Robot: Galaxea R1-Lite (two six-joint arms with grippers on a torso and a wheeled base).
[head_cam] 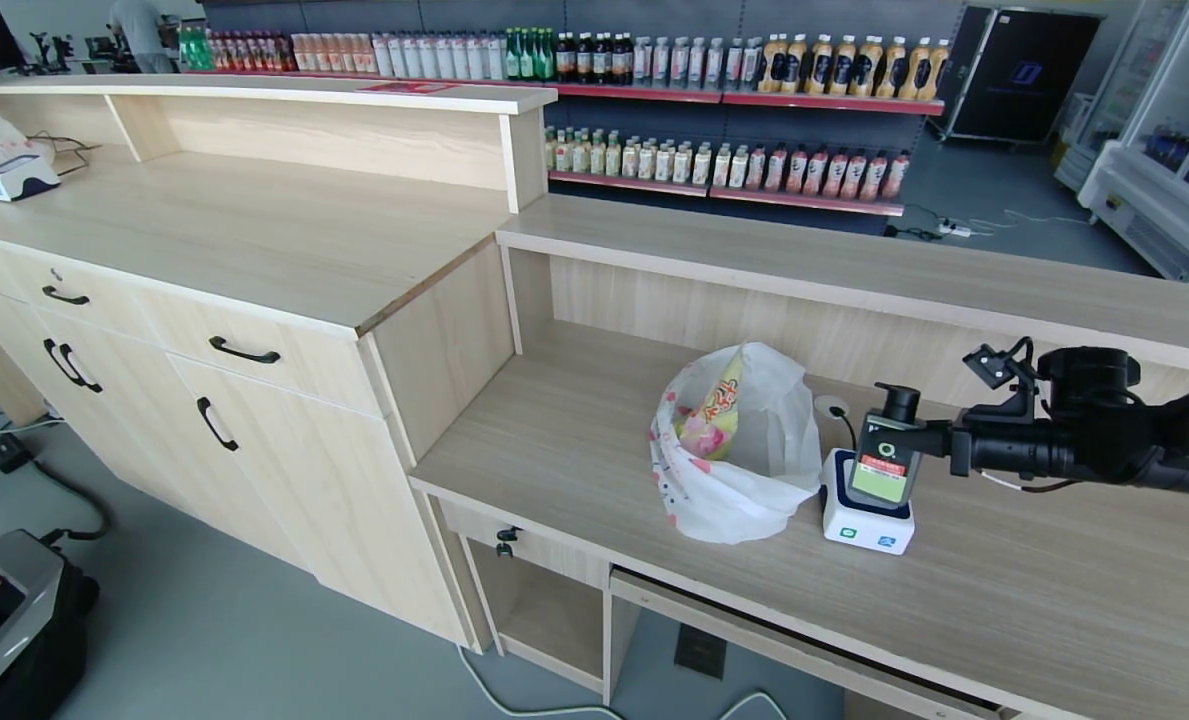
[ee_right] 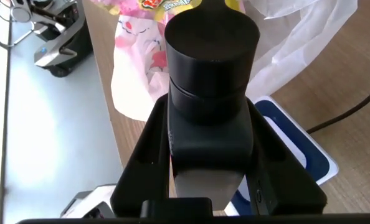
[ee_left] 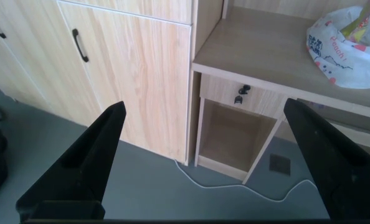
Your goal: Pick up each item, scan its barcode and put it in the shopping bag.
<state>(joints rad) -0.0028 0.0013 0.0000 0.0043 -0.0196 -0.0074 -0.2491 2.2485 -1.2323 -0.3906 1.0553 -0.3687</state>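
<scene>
Black-capped bottle (ee_right: pixel 211 56), green-and-red label (head_cam: pixel 880 480), gripped by right claw (head_cam: pixel 932 440)

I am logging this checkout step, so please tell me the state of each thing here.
right gripper: shut on the black-capped bottle.
black-capped bottle: held upright at the barcode scanner.
shopping bag: open, snack packet inside.
left gripper: open, empty.
cabinet doors: closed.
</scene>
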